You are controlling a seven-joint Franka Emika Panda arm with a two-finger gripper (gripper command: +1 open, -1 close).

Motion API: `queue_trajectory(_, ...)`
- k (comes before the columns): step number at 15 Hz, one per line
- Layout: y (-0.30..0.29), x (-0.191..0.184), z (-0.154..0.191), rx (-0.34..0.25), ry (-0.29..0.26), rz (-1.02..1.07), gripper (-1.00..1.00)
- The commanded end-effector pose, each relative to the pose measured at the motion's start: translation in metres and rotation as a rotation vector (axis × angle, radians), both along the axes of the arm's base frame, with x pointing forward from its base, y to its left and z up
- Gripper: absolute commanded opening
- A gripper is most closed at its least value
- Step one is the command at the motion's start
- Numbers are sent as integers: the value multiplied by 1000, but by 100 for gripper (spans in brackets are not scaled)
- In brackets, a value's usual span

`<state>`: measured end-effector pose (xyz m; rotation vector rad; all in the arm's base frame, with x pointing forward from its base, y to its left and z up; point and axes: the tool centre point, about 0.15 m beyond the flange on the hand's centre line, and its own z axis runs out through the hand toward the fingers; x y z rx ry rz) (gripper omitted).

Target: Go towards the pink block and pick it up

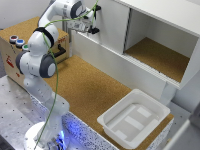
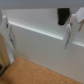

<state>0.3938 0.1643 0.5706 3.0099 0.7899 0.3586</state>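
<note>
Cork-topped table (image 1: 90, 85) shows no pink block, so the gripper (image 1: 90, 24), spread open and empty, should be swept slowly until it is sighted.

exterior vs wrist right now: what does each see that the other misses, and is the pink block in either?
Exterior only: the arm, the white bin, the open cabinet shelf, the button box. Wrist only: a close look at the gripper's fingers, spread apart with nothing between them. Both: the white cabinet panel and the cork surface. No pink block shows in either view.
</note>
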Motion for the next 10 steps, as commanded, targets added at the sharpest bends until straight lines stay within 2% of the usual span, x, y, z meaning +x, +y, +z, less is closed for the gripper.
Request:
queue_trajectory(1,20,-67,-30,17,-30,181,100)
queue_trajectory(5,60,-87,-32,36,-5,235,100)
queue_trajectory(10,150,-77,-36,47,38,273,100)
